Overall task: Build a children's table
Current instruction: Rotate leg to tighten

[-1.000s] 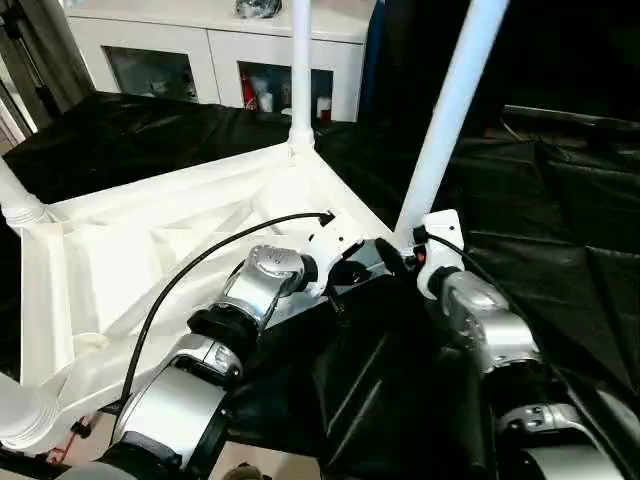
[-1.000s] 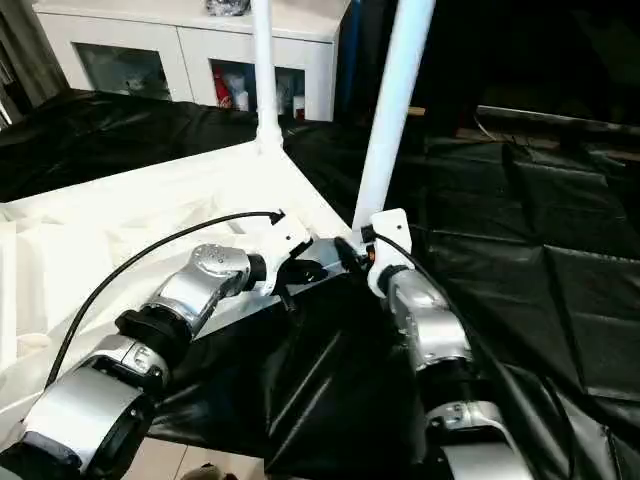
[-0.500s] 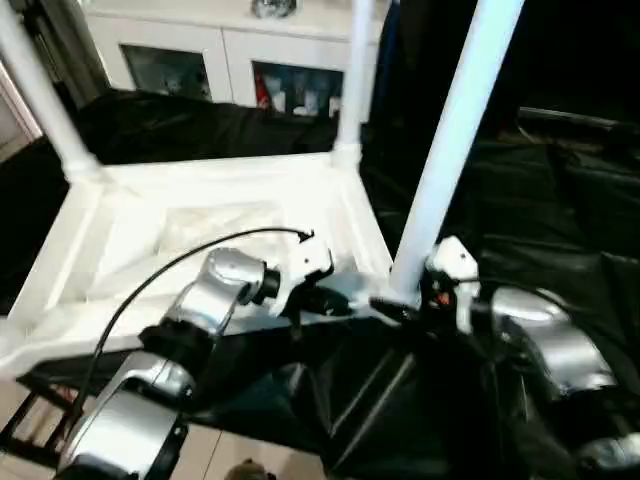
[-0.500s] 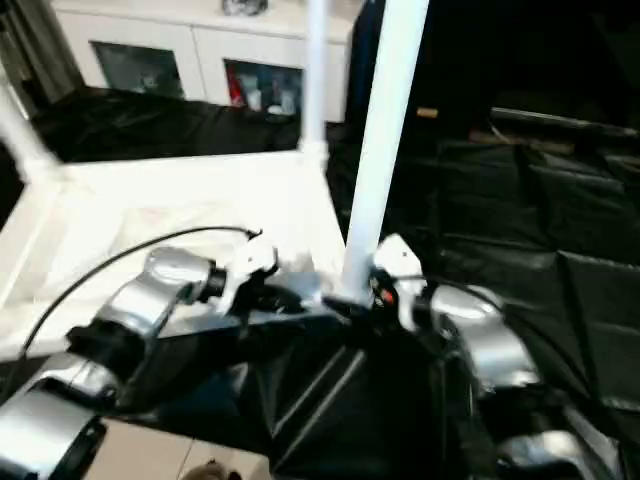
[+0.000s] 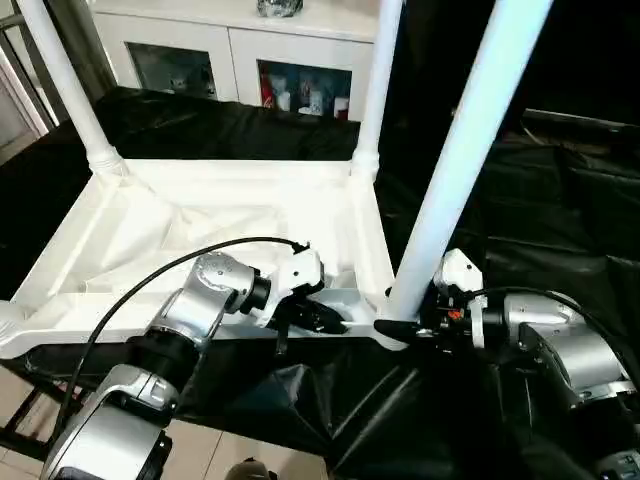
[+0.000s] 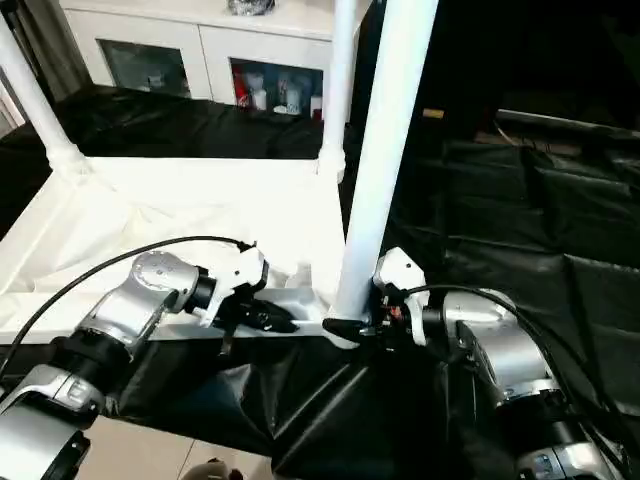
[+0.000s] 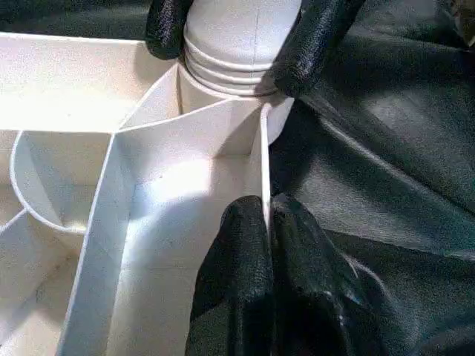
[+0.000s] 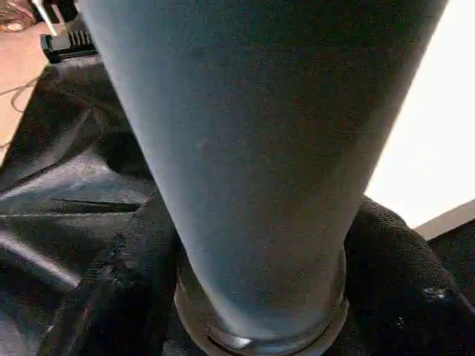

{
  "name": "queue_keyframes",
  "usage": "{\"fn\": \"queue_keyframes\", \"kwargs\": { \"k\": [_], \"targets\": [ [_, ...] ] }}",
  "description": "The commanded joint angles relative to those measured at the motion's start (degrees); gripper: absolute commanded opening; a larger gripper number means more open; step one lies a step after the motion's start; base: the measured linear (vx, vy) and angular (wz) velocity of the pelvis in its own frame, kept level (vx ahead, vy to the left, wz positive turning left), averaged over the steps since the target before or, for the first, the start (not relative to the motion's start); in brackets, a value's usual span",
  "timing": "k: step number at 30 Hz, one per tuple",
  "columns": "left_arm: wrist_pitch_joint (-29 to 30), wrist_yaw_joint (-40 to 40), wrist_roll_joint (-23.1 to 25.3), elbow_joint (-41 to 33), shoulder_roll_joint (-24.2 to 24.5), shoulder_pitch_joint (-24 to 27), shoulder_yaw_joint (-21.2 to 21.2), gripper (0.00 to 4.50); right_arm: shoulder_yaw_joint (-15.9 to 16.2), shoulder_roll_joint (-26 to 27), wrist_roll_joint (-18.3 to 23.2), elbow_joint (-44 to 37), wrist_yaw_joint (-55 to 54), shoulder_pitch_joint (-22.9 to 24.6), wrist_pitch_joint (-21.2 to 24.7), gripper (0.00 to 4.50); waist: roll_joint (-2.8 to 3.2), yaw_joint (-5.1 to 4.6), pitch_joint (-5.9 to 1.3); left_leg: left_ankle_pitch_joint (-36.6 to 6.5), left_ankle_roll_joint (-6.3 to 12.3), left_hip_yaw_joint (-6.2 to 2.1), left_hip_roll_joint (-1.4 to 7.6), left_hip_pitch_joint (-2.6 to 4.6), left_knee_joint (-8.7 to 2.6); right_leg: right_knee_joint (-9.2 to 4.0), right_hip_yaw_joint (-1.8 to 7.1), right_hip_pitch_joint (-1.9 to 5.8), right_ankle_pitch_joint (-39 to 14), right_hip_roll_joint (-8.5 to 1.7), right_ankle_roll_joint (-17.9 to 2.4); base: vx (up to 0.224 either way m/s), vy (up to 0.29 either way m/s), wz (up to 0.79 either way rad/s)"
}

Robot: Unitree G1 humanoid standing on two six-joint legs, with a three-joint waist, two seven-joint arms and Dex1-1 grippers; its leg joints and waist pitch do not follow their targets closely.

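I have the white tabletop [image 5: 215,235] lying upside down on the black-draped work table [image 5: 560,190], ribbed underside facing up, its near edge at the table's front edge. Four legs stand upright in corner sockets: the far left leg [image 5: 62,75], the near left leg, the far right leg [image 5: 377,85], and the near right leg [image 5: 470,150], which rises just ahead of my right forearm. My right gripper [image 7: 234,33] has its two black fingers on either side of the ringed base of that near right leg, just above its socket; in the left wrist view both fingertips [image 7: 315,41] press against the leg. My left gripper [image 7: 269,245] is pinched closed on the thin near side wall of the tabletop, close beside that same corner. Within the left wrist view, a round socket wall [image 7: 33,185] curves among the ribs. A white cabinet [image 5: 230,60] with glass doors stands behind the table, with small items on its shelves.
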Motion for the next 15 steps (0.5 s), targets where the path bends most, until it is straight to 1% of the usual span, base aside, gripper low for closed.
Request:
{"fn": "queue_keyframes", "kwargs": {
  "k": [1, 6, 7, 9, 10, 11, 12, 13, 14, 15],
  "targets": [
    [-0.3, -0.8, -2.2, -2.4, -0.9, -0.7, 0.0, 0.00, 1.3, -0.1, 0.7, -1.3, 1.0, 0.3, 0.4, 2.72, -0.52, -0.25, -3.69, -14.4, 2.08, -0.23, 1.72, 0.44, -4.16, -4.71, 2.92, 2.96, -16.3, -3.62, -10.5, 0.000, 0.000, 0.00],
    [-0.2, -0.3, -2.1, -2.7, -0.9, -0.5, 0.0, 0.00, 1.0, 0.3, 0.8, -1.4, 0.8, 0.5, 0.7, 2.68, -0.54, -0.20, -3.73, -14.3, 1.92, -0.23, 1.69, 0.44, -4.12, -4.69, 2.92, 2.97, -16.3, -3.62, -10.3, 0.000, 0.000, 0.00],
    [0.4, 0.8, -2.3, -2.7, -1.3, -0.4, 0.5, 0.00, 0.0, 1.6, 1.3, -1.3, -0.9, 1.0, 1.2, 2.68, -0.59, -0.21, -3.78, -13.9, 1.97, -0.23, 1.70, 0.42, -4.11, -4.59, 2.93, 3.00, -15.7, -3.62, -10.4, 0.000, 0.000, 0.00],
    [0.6, 1.5, -2.2, -2.6, -1.5, -0.5, 0.7, 0.00, -0.4, 2.2, 1.4, -1.2, -1.8, 1.1, 1.4, 2.68, -0.60, -0.25, -3.74, -14.0, 1.86, -0.26, 1.66, 0.36, -4.14, -4.62, 2.92, 2.99, -16.1, -3.68, -10.3, 0.000, 0.000, 0.00],
    [0.9, 2.3, -2.0, -2.4, -1.7, -0.6, 0.9, 0.00, -0.8, 2.8, 1.5, -1.1, -2.9, 1.2, 1.5, 2.67, -0.62, -0.33, -3.69, -14.2, 1.79, -0.29, 1.63, 0.32, -4.20, -4.66, 2.88, 3.01, -16.6, -3.66, -10.2, 0.000, 0.000, 0.00],
    [1.4, 4.4, -1.7, -1.6, -2.4, -1.0, 1.5, 0.00, -1.6, 4.5, 0.5, 0.4, -7.3, 0.7, 2.0, 2.67, -0.81, -0.43, -3.65, -14.7, 1.69, -0.27, 1.61, 0.44, -4.22, -4.85, 2.85, 2.94, -17.7, -3.66, -9.8, 0.000, 0.000, 0.00],
    [1.4, 5.9, -1.5, -1.0, -2.9, -1.4, 1.8, 0.00, -2.1, 5.7, -0.3, 1.7, -10.6, 0.2, 2.1, 2.67, -0.71, -0.52, -3.60, -14.7, 1.47, -0.32, 1.63, 0.43, -4.28, -4.80, 2.89, 2.88, -18.0, -3.65, -9.8, 0.000, 0.000, 0.00],
    [1.9, 9.4, -0.8, 0.6, -4.1, -2.4, 2.4, 0.00, -3.0, 8.1, -1.9, 4.3, -16.8, -0.8, 2.4, 2.67, -0.86, -1.00, -3.50, -14.9, 0.50, -0.45, 1.48, 0.23, -4.44, -4.89, 2.79, 2.86, -19.8, -3.69, -9.2, 0.000, 0.000, 0.00],
    [1.9, 9.4, -0.8, 0.6, -4.1, -2.4, 2.4, 0.00, -3.0, 8.1, -1.9, 4.3, -16.8, -0.8, 2.4, 2.67, -0.83, -1.25, -3.47, -15.3, 0.12, -0.49, 1.36, 0.29, -4.51, -5.03, 2.68, 2.80, -20.8, -3.60, -8.8, 0.000, 0.000, 0.00],
    [2.2, 11.3, -0.4, 1.5, -4.8, -2.9, 2.7, 0.00, -3.5, 9.4, -2.6, 5.6, -19.9, -1.3, 2.6, 2.67, -0.94, -1.73, -3.56, -15.5, -0.37, -0.56, 1.31, 0.26, -4.51, -5.11, 2.69, 2.95, -21.6, -3.79, -8.4, 0.000, 0.000, 0.00]
  ]
}}
